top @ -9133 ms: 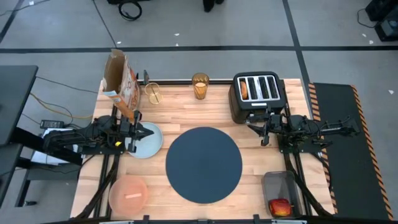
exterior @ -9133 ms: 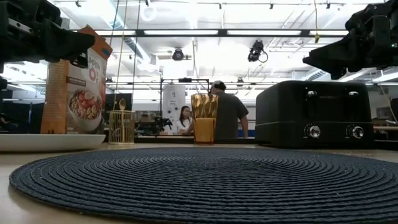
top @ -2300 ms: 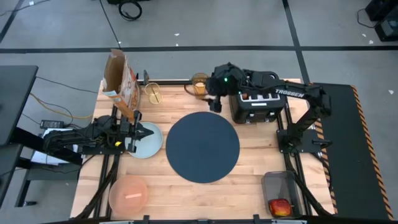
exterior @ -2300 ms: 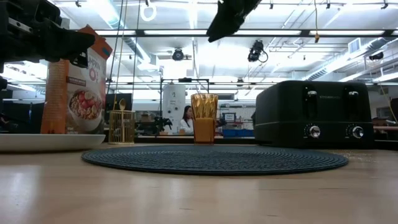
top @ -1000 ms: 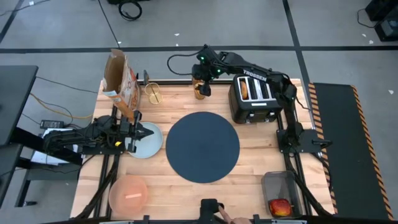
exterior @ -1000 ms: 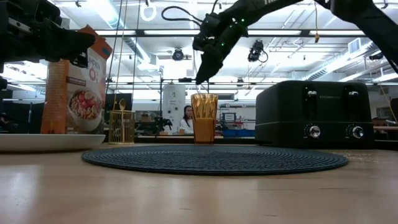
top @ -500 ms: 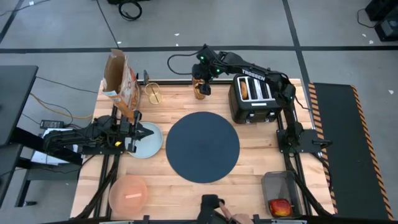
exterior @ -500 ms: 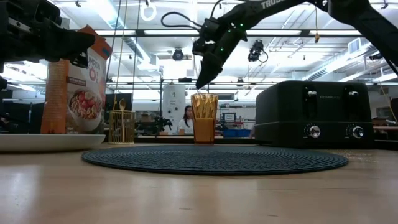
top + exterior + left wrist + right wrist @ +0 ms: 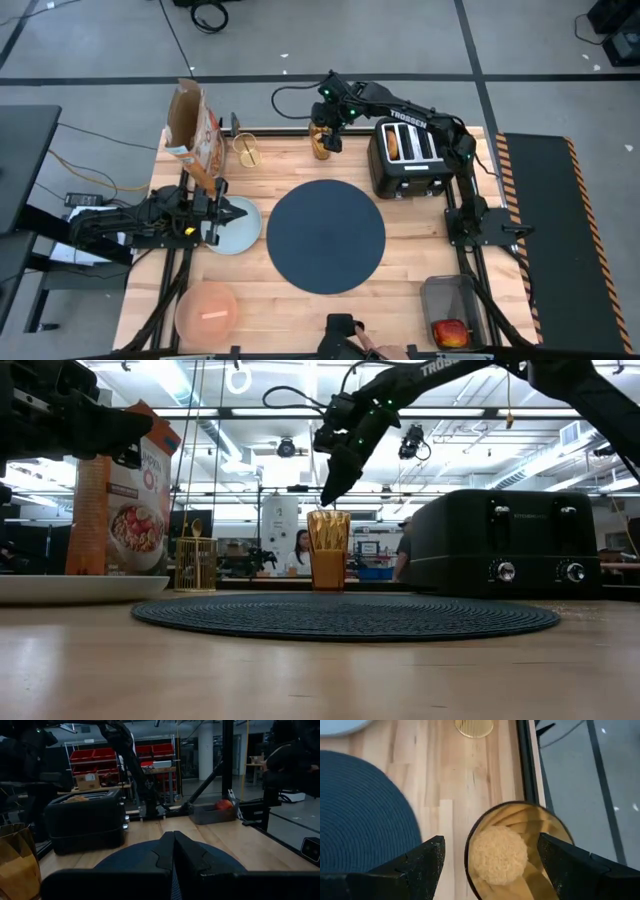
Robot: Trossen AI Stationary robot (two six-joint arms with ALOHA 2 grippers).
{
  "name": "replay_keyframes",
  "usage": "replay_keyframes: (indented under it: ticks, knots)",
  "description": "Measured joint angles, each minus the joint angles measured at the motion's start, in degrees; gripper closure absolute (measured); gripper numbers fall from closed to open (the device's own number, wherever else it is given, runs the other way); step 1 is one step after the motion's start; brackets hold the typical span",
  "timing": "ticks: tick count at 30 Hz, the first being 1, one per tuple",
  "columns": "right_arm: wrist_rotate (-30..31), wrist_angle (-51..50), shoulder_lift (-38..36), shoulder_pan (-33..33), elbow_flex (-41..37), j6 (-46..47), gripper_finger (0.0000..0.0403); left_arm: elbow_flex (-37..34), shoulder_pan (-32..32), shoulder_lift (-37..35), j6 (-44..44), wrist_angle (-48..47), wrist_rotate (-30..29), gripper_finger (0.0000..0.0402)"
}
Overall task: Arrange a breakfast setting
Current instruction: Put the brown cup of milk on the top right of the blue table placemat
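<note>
Right gripper (image 9: pixel 490 855) hangs wide open directly above the upright tumbler (image 9: pixel 517 847), fingers straddling its rim, while the left gripper (image 9: pixel 173 851), closed and empty, waits far off.

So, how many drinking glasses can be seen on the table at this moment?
1. The amber tumbler stands at the far edge, under the right arm's open fingers. The gold wire utensil holder stands beside the cereal box. Others may be hidden.

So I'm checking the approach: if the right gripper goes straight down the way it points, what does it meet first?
The amber tumbler. The right gripper hangs open just above it, fingers on either side of the rim, so going on should bring them down around the glass, though the height left is hard to judge.
</note>
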Motion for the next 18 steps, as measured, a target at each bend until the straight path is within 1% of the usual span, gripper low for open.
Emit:
replay_keyframes:
  ticks: [2, 3, 7, 11, 15, 18]
  knots:
    - [2.98, 0.04, 0.01, 0.61, -0.66, 0.42, 0.0083, -0.01, -0.02, 0.00, 0.00, 0.00, 0.01, 0.0384]
    - [3.48, -0.40, 0.08, 0.79, -0.88, 0.86, 0.0085, -0.02, 0.00, 0.00, 0.00, 0.00, 0.02, 0.0384]
    - [3.42, -1.67, 0.15, 1.40, -0.95, 1.14, 0.0098, -0.02, -0.01, 0.00, -0.02, 0.00, 0.00, 0.0384]
    - [3.56, -1.32, 0.15, 1.81, -1.88, 1.01, 0.0119, -0.02, -0.01, 0.00, 0.00, 0.00, 0.00, 0.0384]
    - [3.68, -0.27, 0.13, 1.80, -4.78, 0.52, 0.0142, 0.00, -0.02, 0.00, 0.00, 0.00, 0.00, 0.0384]
    - [5.07, -0.06, 0.24, 1.77, -5.54, 0.42, 0.0154, -0.02, 0.00, 0.00, 0.00, 0.00, 0.02, 0.0384]
